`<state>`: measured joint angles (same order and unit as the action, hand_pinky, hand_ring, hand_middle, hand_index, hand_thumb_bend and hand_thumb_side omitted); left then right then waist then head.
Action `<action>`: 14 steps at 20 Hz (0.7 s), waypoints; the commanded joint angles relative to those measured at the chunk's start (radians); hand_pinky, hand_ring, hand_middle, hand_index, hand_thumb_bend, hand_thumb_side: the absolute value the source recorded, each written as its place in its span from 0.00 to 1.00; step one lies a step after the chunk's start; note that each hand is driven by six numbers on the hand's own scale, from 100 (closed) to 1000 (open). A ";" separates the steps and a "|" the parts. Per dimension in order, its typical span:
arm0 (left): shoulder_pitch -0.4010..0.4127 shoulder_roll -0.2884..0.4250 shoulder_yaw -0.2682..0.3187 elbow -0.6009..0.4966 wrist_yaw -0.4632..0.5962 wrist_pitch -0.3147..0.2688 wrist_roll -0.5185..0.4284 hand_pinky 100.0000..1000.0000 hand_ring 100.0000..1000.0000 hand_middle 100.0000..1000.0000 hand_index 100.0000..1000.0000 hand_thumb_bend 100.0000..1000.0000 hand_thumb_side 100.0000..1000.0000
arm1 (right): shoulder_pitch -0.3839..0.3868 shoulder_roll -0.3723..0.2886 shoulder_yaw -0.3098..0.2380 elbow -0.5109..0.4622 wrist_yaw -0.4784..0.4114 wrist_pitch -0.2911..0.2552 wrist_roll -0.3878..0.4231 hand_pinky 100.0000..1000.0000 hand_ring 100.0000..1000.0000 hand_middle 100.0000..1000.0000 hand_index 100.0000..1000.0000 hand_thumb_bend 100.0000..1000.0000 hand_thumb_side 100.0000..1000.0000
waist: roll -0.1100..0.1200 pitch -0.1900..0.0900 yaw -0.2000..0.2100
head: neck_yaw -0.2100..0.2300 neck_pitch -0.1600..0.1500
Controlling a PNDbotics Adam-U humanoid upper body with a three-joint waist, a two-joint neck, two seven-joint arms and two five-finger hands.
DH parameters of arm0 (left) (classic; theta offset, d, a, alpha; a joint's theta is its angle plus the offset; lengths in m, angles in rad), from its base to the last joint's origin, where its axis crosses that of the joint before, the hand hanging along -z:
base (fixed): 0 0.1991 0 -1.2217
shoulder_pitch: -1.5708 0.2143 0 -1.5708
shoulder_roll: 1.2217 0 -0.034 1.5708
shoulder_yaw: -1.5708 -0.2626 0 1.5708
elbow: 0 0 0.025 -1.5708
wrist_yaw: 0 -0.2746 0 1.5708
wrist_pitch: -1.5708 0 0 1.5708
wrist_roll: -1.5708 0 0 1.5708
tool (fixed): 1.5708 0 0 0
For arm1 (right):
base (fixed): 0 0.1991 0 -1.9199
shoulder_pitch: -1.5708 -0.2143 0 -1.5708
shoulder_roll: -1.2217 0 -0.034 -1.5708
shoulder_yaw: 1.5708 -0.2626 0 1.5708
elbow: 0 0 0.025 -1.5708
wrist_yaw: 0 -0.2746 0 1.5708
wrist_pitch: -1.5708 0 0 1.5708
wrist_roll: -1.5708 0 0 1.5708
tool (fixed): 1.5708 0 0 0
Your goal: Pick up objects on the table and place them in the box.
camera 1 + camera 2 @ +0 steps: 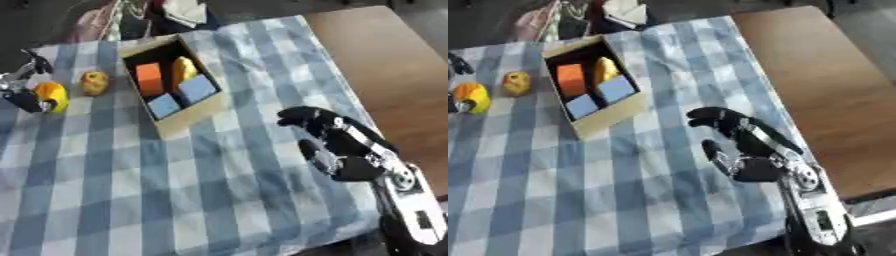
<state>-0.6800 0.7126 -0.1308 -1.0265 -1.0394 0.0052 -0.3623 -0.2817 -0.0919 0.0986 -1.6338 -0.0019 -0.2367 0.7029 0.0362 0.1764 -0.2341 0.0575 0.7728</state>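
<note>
An open cardboard box (189, 118) sits on the checked cloth and holds an orange block (150, 78), a yellow piece (182, 70) and two light-blue blocks (197, 87). Left of the box lies a small yellow-orange object (94, 82). At the far left edge my left hand (24, 92) is open at a yellow-orange object (52, 95). My right hand (337, 145) hovers over the cloth at the right, away from the box, fingers relaxed and holding nothing.
The blue-and-white checked cloth (175, 190) covers most of the table. Bare brown tabletop (394, 75) shows at the right. Clothing and clutter (184, 12) lie beyond the far edge, behind the box.
</note>
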 commanded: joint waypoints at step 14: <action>0.006 0.014 0.015 0.019 -0.021 -0.001 0.040 0.57 0.48 0.50 0.66 0.31 0.07 | -0.011 -0.007 -0.008 -0.008 -0.001 -0.002 -0.005 1.00 0.86 0.85 0.88 0.00 0.25 | -0.009 -0.010 0.006 | 0.009 -0.003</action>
<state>-0.6648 0.7030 -0.1286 -0.9993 -1.0568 0.0047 -0.3304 -0.2817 -0.0919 0.0934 -1.6333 -0.0019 -0.2370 0.7019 0.0359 0.1764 -0.2302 0.0682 0.7728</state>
